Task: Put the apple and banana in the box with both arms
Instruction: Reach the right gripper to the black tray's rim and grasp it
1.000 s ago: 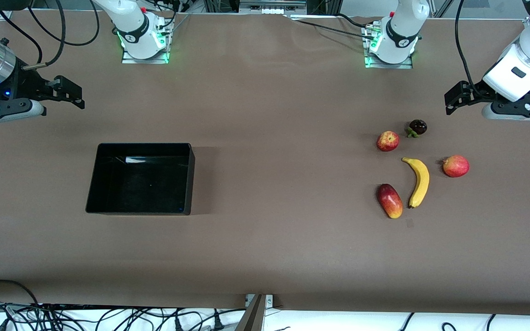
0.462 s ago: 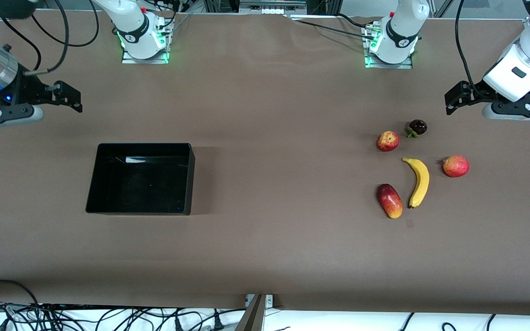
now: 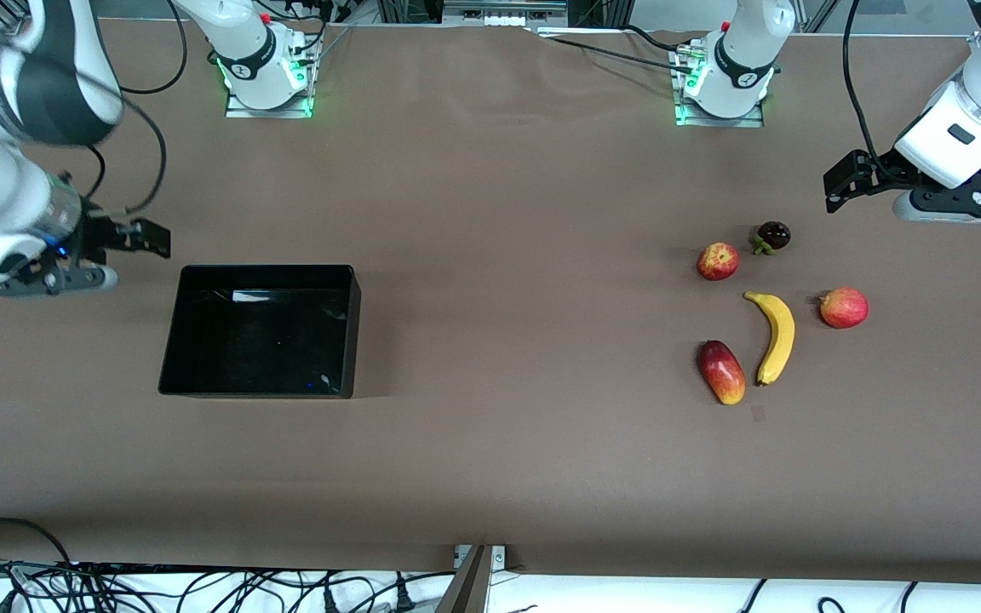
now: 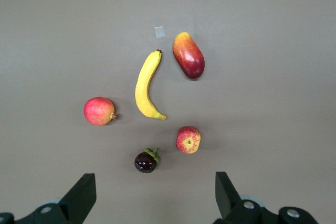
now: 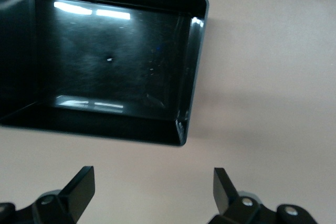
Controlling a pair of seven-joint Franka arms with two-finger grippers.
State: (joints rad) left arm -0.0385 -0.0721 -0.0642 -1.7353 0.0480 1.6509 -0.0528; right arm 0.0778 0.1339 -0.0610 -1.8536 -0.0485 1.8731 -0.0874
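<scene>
Apple [image 3: 718, 260] beside banana [image 3: 775, 336], box [image 3: 261, 387] empty, both claws spread.

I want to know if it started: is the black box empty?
Empty. The box shows only its bare shiny floor; the apple and banana lie on the table.

Five pieces of fruit lie in one cluster: one small round red-and-yellow apple [image 3: 718, 260], one curved yellow banana [image 3: 776, 335], one dark purple mangosteen-like fruit [image 3: 772, 236], one pinkish-red round fruit [image 3: 844, 307], one elongated red-yellow mango-like fruit [image 3: 721, 371]. One glossy black rectangular plastic box [image 3: 192, 281]. Two white arms.
</scene>
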